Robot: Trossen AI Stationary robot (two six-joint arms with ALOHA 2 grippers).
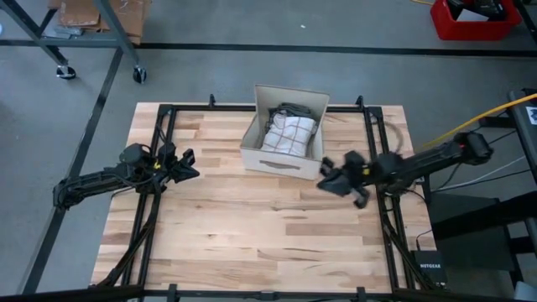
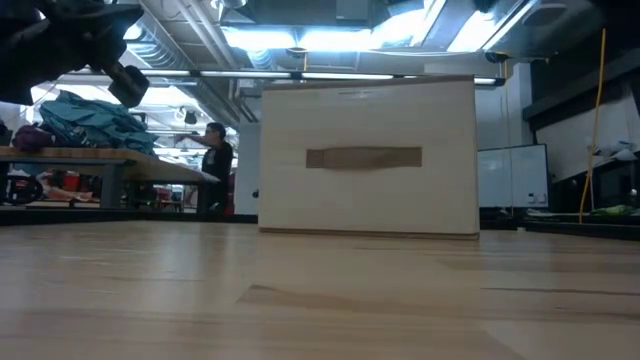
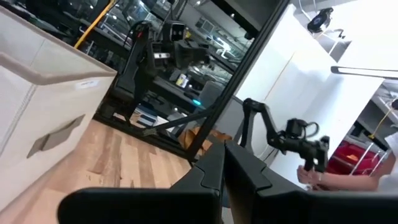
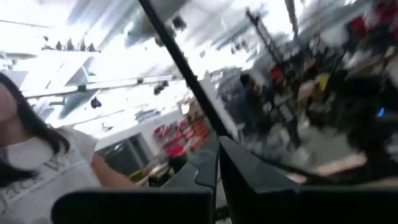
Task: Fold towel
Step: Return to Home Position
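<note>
Towels (image 1: 289, 132) in white organizer (image 1: 281, 165) at 12 o'clock, left gripper (image 1: 191, 166) at 9, right gripper (image 1: 325, 182) at 3, both w/ fingers pressed together.

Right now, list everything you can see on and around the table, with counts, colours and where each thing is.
Table: one, light wood, beneath both arms.
Box: one, white, back centre of the table.
White towel: one, white with thin dark checks, folded inside the box.
Gray towel: one, dark gray, in the box, showing at its far end.
Bin: one, red, on the floor beyond the far right corner.
Cable: one, yellow, off the right side.
People: two, one in dark clothes, far back in the room, one in a light shirt, close by.
Left pincer: one, black, shut, empty, near the table's left edge.
Right pincer: one, black, shut, empty, right of the box's front.
</note>
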